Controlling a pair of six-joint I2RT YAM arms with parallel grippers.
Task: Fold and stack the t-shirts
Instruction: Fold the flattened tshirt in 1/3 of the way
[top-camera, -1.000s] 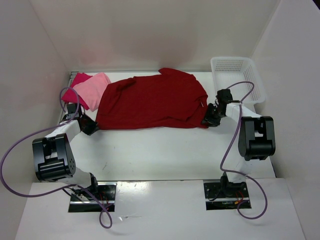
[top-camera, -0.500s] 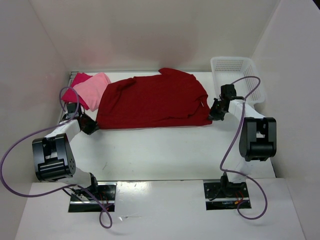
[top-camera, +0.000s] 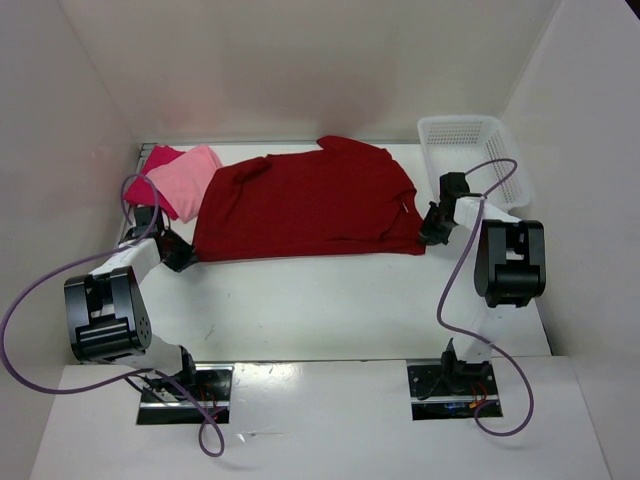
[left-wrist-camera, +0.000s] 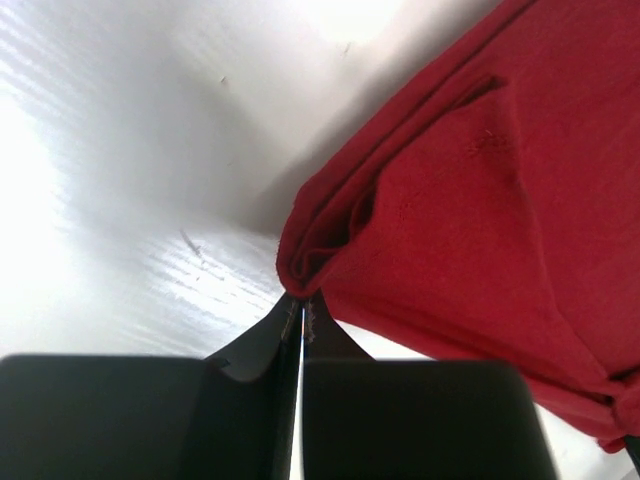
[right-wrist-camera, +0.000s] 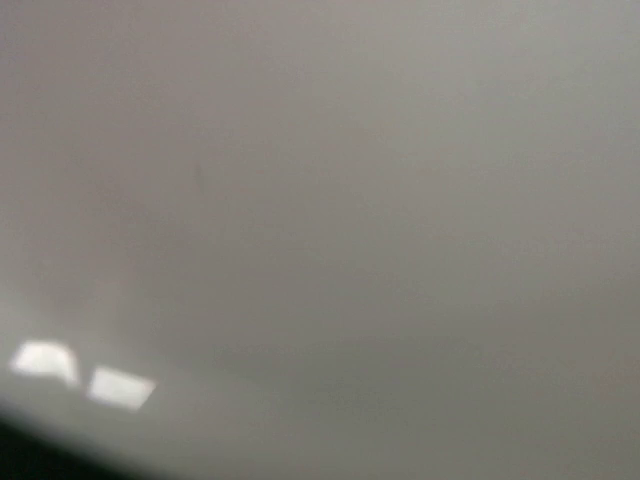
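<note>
- Large dark red cloth t-shirt (top-camera: 300, 205): flat on white table (top-camera: 300, 300).
- Left gripper (left-wrist-camera: 300, 318): clamped on its near-left corner.
- Right gripper (top-camera: 431, 228): closed at near-right corner; hold unclear.
- First fold, judged: next, lift both corners evenly.

White mesh basket (top-camera: 462, 128) upright, table (top-camera: 320, 300) far-right corner.

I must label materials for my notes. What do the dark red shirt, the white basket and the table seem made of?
Dark red shirt: soft matte knit cloth, probably cotton; it folds and shows stitching.
Basket: white plastic, likely; stiff mesh walls.
Table: smooth white board, slightly glossy; it reflects light, material unclear.
</note>
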